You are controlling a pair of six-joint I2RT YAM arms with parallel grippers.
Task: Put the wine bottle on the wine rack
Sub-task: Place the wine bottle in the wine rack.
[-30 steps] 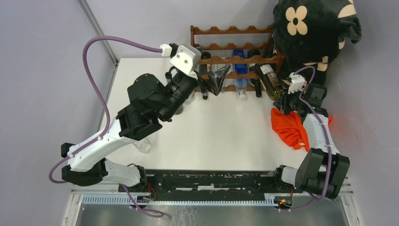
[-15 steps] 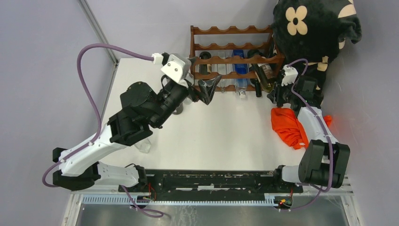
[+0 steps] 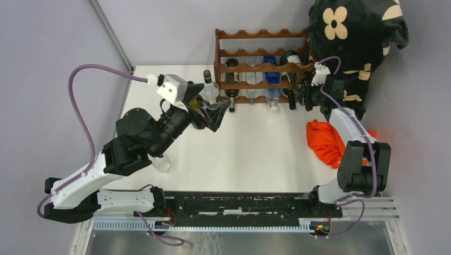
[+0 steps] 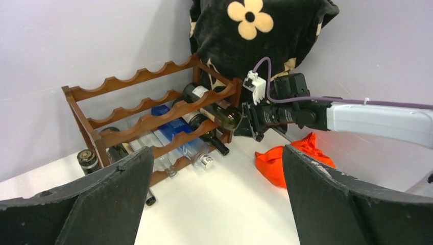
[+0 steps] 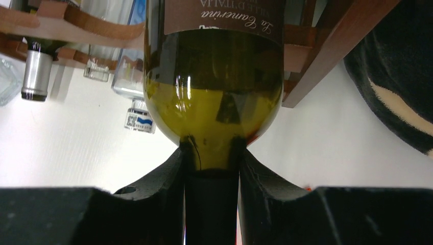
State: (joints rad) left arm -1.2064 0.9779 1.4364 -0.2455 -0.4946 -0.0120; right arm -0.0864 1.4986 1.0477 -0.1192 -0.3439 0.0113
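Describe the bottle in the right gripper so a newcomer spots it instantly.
Find the wooden wine rack at the far edge of the table, then its right end beside the black flowered cushion. The wine bottle there is olive-green glass, and it alone has the right gripper shut on its neck; its neighbours are clear, blue or dark.

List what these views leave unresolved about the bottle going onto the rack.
- Right wrist view: the wine bottle is cut off by the top edge; its base and seat on the wine rack are unseen.
- Top view: the right gripper is covered by its own wrist housing, hiding the grip.
- Left wrist view: the right gripper hides the bottle's neck.
- Top view: the left arm half covers a clear object; unidentifiable.
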